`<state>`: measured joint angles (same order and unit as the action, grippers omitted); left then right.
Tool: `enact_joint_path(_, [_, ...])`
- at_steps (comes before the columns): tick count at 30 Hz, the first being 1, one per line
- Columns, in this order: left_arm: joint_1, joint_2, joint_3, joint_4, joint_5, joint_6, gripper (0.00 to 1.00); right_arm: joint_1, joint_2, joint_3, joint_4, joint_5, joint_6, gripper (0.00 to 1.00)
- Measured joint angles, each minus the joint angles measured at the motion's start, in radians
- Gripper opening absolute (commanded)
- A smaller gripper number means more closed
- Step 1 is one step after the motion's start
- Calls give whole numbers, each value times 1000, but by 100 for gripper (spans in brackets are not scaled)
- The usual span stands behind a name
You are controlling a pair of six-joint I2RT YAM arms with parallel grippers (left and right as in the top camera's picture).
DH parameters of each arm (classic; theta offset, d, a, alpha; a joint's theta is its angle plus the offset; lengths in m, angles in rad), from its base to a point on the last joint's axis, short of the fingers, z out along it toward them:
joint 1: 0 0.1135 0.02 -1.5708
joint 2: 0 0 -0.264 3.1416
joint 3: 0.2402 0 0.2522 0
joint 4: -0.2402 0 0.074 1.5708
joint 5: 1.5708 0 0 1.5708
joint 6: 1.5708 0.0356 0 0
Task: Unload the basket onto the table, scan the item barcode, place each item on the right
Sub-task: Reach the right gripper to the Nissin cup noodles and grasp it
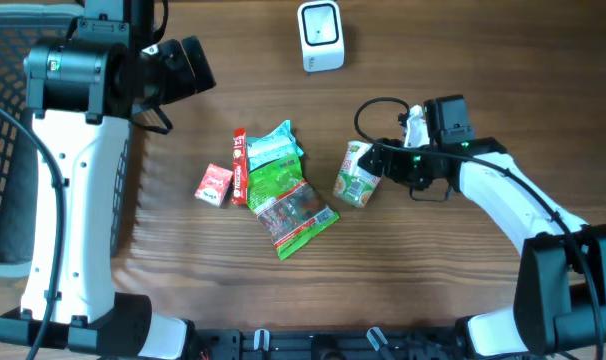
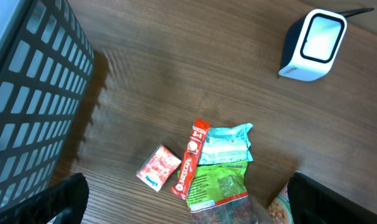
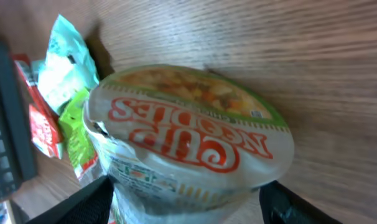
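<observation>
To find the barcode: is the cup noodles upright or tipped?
Tipped on its side. Overhead shows the side wall of the cup noodles, and its lid faces sideways, straight at the right wrist camera.

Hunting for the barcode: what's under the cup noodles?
Bare wooden table and some packets show around the cup noodles, tipped over between the fingers of the right pincer. Nothing pokes out from beneath. Its underside is covered, so any barcode there is hidden.
</observation>
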<state>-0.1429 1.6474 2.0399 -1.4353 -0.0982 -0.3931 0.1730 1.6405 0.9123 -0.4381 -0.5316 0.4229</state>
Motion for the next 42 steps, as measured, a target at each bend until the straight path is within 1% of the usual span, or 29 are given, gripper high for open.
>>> enact_joint_path(2, [0,0,0,0,0,0,100,0,0,-22,35,-17,8,74])
enact_joint_path(6, [0,0,0,0,0,0,100,10,0,-27,50,-22,15,74])
enact_joint_path(14, [0,0,0,0,0,0,100,101,0,-29,112,0,74,76])
enact_joint_path(17, [0,0,0,0,0,0,100,113,0,-29,134,10,69,78])
enact_joint_path(22, [0,0,0,0,0,0,100,119,5,-29,150,20,43,78])
enact_joint_path(33, [0,0,0,0,0,0,100,121,83,-29,254,-7,36,78])
enact_joint_path(39, [0,0,0,-1,0,0,100,120,153,-29,380,-84,21,79])
enact_joint_path(42, [0,0,0,0,0,0,100,120,181,-29,403,-127,17,79])
